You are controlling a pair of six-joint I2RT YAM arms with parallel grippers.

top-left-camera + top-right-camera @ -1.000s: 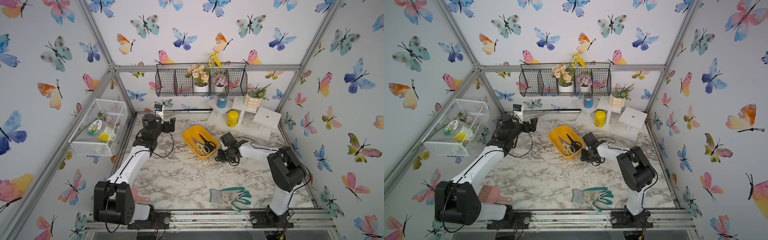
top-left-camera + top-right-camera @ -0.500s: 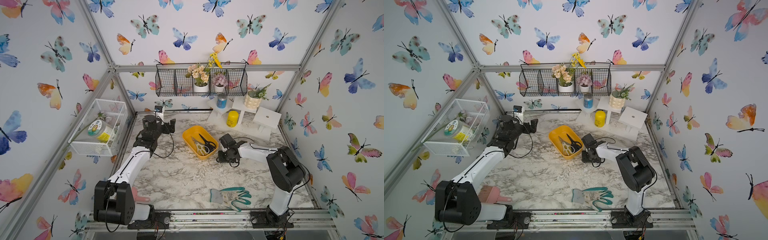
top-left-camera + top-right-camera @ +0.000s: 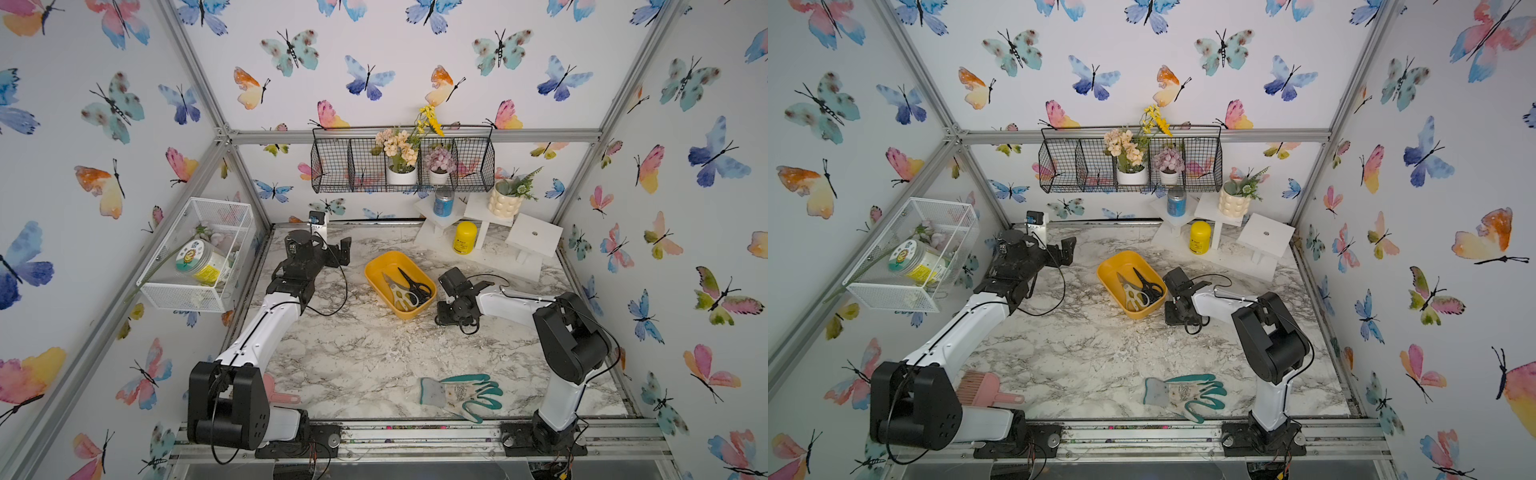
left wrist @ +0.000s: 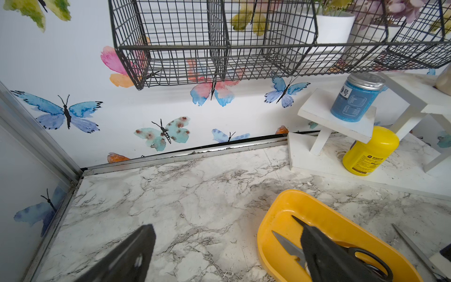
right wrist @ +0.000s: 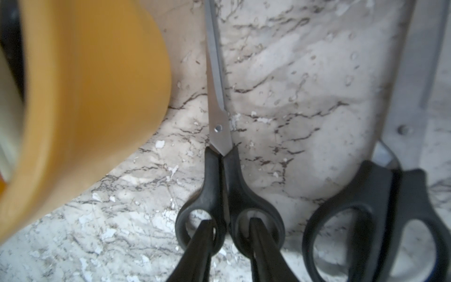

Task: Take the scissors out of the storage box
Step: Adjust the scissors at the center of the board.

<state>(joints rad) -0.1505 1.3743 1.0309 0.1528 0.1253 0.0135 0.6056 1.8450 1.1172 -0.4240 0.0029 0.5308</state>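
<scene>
right jaws, pinched on the handles of a black pair (image 5: pixel 219 136) on the tabletop (image 3: pixel 374 361), sit just right of the storage box (image 3: pixel 380 266), whose two scissors (image 3: pixel 411 284) lie blades far-left, handles near-right, nearer them than the wide-open, empty left jaws.

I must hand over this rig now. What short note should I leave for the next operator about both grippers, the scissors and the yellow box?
The left gripper is open and empty, above the marble table beside the shallow yellow-orange plastic storage box.
The right gripper is low beside that box, shut on the handles of the small black-handled steel scissors, which lie on the table.
Done: this pair and the larger blue-black-handled scissors beside it are out.
To do: the cream-handled kitchen shears and another black-handled pair lie in the box.
</scene>
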